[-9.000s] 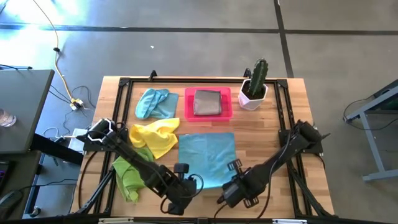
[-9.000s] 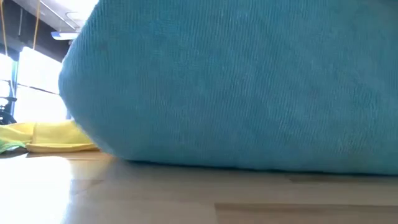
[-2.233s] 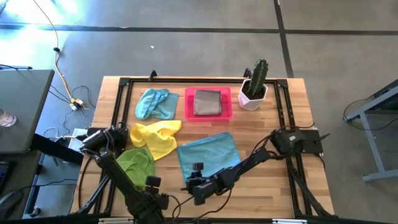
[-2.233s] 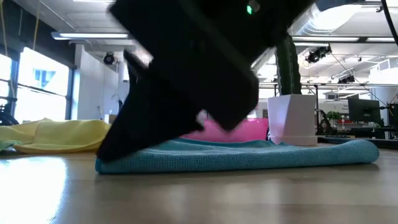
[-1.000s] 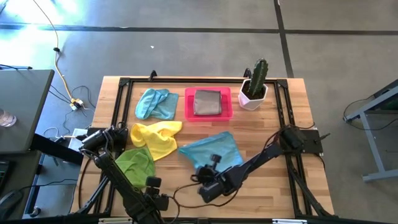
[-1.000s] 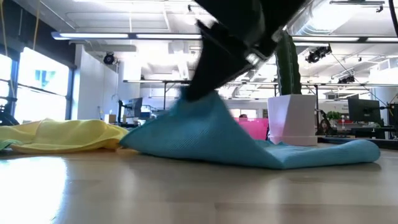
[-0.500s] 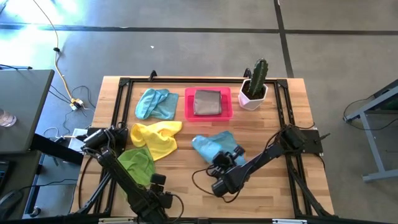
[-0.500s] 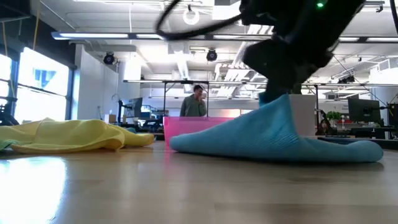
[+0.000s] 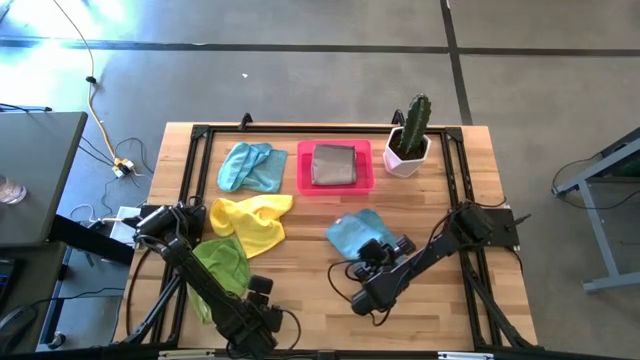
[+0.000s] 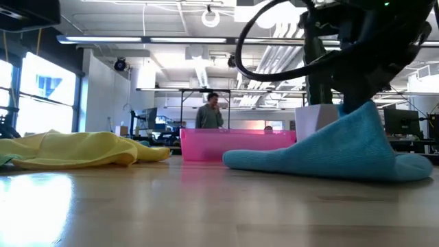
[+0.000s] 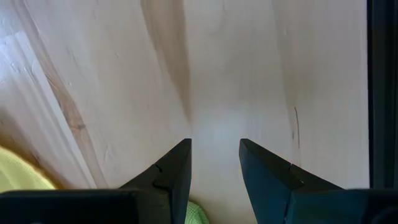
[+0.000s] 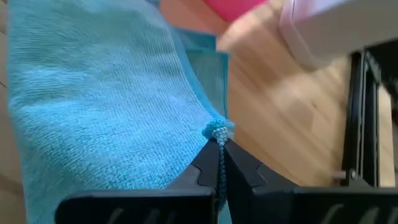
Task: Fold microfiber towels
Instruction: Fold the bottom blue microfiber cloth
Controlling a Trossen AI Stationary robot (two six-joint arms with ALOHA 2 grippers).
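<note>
A light blue microfiber towel [image 9: 352,230] lies right of the table's middle, one part raised into a peak [image 10: 367,113], the rest flat on the wood. My right gripper [image 9: 376,248] is shut on that raised part. A yellow towel [image 9: 250,220], a lime green one [image 9: 225,262] and a second light blue one [image 9: 250,165] lie crumpled on the left half. A folded grey towel [image 9: 333,163] rests in the pink tray [image 9: 304,170]. My left gripper [image 11: 214,162] hovers open over bare wood near the front edge, touching nothing. My right gripper pinches the light blue towel's corner [image 12: 217,131] between its two fingers, only a small tuft showing past the tips. The fingers [image 10: 360,96] come from above. The held corner is lifted, the cloth slopes down slack from it, and its lower part [image 10: 274,161] stays on the table.
A potted cactus in a white pot [image 9: 408,140] stands at the far right, beside the tray. Black frame rails [image 9: 455,190] border the table. Bare wood [image 9: 320,290] lies along the near edge between the arms. A person [image 10: 211,113] stands in the room behind.
My right gripper, staying shut on the corner, has moved toward the table's right edge and a little toward the far edge. It has drawn the towel's left part over its right part, which has stayed on the table, so the cloth now covers a narrower patch.
</note>
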